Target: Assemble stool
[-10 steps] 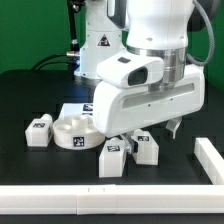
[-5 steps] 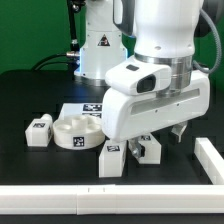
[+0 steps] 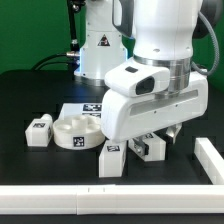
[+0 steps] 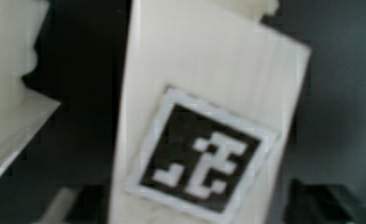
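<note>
Exterior view: seat (image 3: 75, 130) carries no leg yet; tool (image 3: 157, 137) straddles one loose leg (image 3: 150, 150), grip indeterminable.

The arm (image 3: 150, 95) hides the top of one leg (image 3: 152, 151) and whether the gripper (image 3: 156, 136) touches it; the wrist view shows that leg blurred and cropped.
</note>
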Controlling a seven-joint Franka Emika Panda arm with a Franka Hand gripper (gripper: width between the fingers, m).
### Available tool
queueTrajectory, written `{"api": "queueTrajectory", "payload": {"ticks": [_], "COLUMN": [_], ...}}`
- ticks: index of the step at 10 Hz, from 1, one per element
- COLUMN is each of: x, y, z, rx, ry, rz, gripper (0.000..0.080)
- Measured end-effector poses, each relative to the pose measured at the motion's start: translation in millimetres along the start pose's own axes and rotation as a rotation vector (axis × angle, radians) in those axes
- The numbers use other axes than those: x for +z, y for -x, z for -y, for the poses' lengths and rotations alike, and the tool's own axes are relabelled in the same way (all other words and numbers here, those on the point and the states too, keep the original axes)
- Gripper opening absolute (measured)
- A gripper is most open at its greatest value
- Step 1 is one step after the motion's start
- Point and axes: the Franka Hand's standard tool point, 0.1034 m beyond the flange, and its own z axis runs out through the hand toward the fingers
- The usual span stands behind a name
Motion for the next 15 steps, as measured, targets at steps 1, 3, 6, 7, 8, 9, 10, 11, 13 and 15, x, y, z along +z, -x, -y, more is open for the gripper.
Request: {"api": "queueTrajectory", "payload": {"ticks": [1, 3, 6, 7, 8, 9, 10, 11, 13, 15], "x": [0.0, -11.0, -21.6, -21.1, -20.9, -20.2, -17.0, -6.7, 1.8, 4.5], "y": [0.0, 11.8, 36.0, 35.5, 35.3, 35.6, 35.9, 39.5, 47.3, 48.6], "z": [0.0, 12.4, 49.1, 47.3, 46.8, 47.5, 50.6, 61.9, 83.1, 84.5], "rx": [0.000, 0.132, 0.302, 0.307, 0.307, 0.306, 0.333, 0.405, 0.404, 0.397], "ry": [0.000, -0.012, -0.017, -0.017, -0.017, -0.018, -0.020, -0.026, -0.033, -0.032], "rz": [0.000, 0.003, 0.011, 0.010, 0.010, 0.011, 0.008, -0.004, 0.004, -0.007], "gripper": [0.0392, 0.0322, 0.0322, 0.0322, 0.0324, 0.0324, 0.0324, 0.0324, 0.0324, 0.0324]}}
